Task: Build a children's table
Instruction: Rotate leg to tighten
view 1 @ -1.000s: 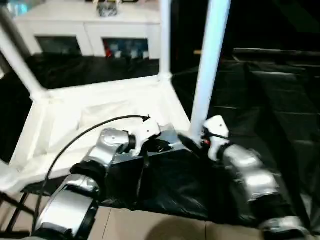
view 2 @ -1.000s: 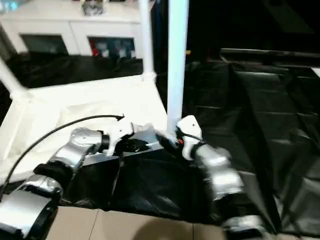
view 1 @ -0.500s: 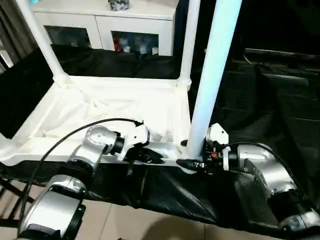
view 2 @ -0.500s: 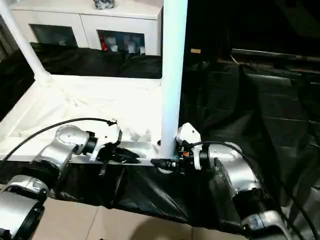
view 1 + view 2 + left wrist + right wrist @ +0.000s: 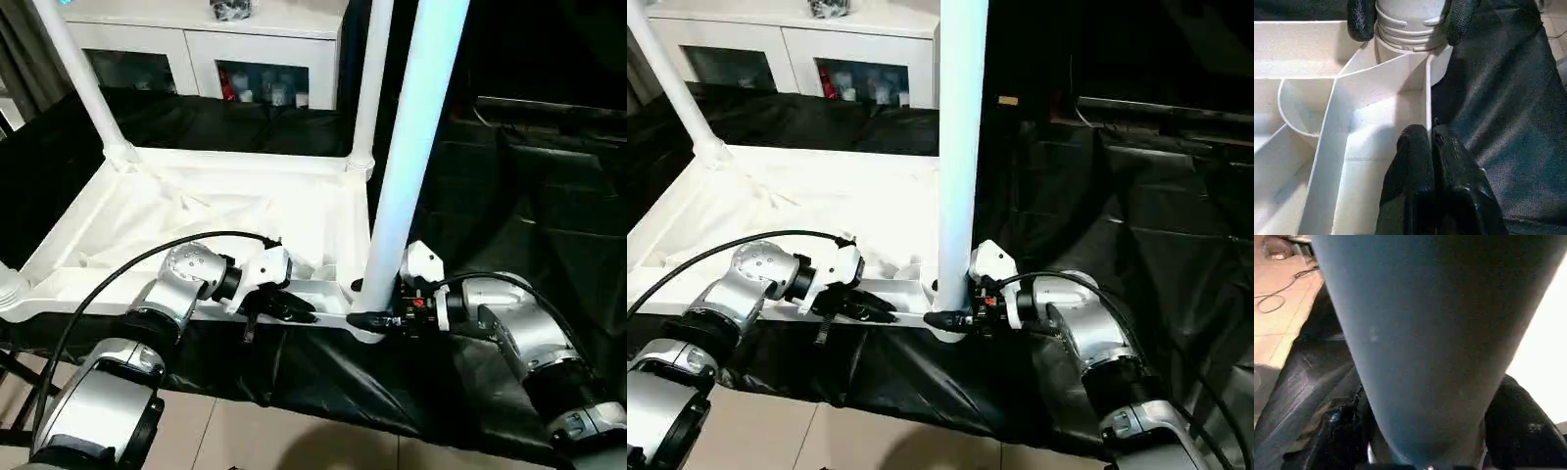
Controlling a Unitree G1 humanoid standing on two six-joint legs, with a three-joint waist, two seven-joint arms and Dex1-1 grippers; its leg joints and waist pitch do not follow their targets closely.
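Compared with a second ago, the tabletop has been turned and its near-right corner has come nearer; the right claw (image 5: 370, 319), which then had its fingers wider apart around the near leg's base, has now turned and closed further around it. Half a second ago it was already there, and little has changed since.

The tabletop (image 5: 216, 211) lies upside down on the black-draped counter (image 5: 549, 196), its raised rim up, with legs standing in its corner sockets. The far-left leg (image 5: 83, 83) and far-right leg (image 5: 370, 78) run out of the top of the head views, as does the near leg. A stub of white at the left edge (image 5: 8, 289) is cut off and hard to identify. In the right wrist view the leg (image 5: 1430, 333) blocks most of the picture, so the socket is hidden; the dark fingers (image 5: 1520, 423) show on both sides of it.

The right claw is spread around the leg just above the near-right corner socket (image 5: 1405, 36); whether its pads press the tube cannot be told. The left claw (image 5: 1430, 147) has its fingers pressed together, pinching the thin upright rim of the tabletop (image 5: 1427, 98), just beside that same corner. A white cabinet (image 5: 196, 49) stands beyond the counter.
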